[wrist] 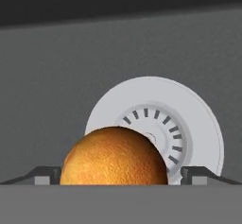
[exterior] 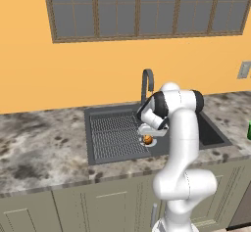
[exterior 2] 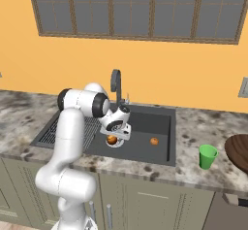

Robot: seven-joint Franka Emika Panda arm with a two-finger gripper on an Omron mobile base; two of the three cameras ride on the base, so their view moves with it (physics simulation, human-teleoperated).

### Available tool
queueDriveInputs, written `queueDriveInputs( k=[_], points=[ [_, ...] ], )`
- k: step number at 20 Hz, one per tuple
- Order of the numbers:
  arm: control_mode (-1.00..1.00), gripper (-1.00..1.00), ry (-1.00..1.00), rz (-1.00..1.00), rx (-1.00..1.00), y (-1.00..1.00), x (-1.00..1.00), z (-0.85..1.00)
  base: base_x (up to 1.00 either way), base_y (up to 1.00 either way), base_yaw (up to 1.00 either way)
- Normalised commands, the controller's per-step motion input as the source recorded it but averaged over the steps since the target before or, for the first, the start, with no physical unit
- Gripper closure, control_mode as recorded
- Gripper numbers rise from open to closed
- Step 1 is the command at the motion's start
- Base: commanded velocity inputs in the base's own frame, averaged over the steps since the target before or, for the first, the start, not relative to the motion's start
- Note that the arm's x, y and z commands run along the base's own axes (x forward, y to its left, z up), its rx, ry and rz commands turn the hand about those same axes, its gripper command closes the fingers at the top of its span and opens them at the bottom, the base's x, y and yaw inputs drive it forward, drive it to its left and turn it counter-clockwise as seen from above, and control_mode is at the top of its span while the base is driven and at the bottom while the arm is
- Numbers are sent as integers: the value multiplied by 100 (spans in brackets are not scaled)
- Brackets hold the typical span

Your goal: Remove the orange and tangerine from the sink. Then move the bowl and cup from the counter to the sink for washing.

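Our end effector [wrist: 114,176] hangs low in the sink [exterior 2: 160,115], fingers spread wide either side of the orange [wrist: 113,156], gripping nothing. The round fruit sits on the silver drain [wrist: 189,119], open basin floor beyond it. From the right we see the tangerine [exterior 2: 154,140] near the basin's right wall, the green cup [exterior 2: 208,156] and bowl [exterior 2: 240,149] toward the counter's [exterior 2: 193,124] right edge.
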Motion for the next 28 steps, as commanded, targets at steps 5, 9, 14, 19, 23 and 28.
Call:
queueDriveInputs(
  k=[5,9,14,19,23,28],
  points=[
    [-100,-100,1,0,2,0,-13,-6,0,0,0],
    [-100,-100,2,0,6,5,-10,-10,0,0,0],
    [-100,-100,1,0,8,10,0,-16,0,0,0],
    [-100,-100,0,0,6,10,5,-15,0,0,0],
    [-100,100,0,0,7,12,1,-13,0,0,0],
    [-100,100,4,0,6,1,-8,-9,0,0,0]
  ],
)
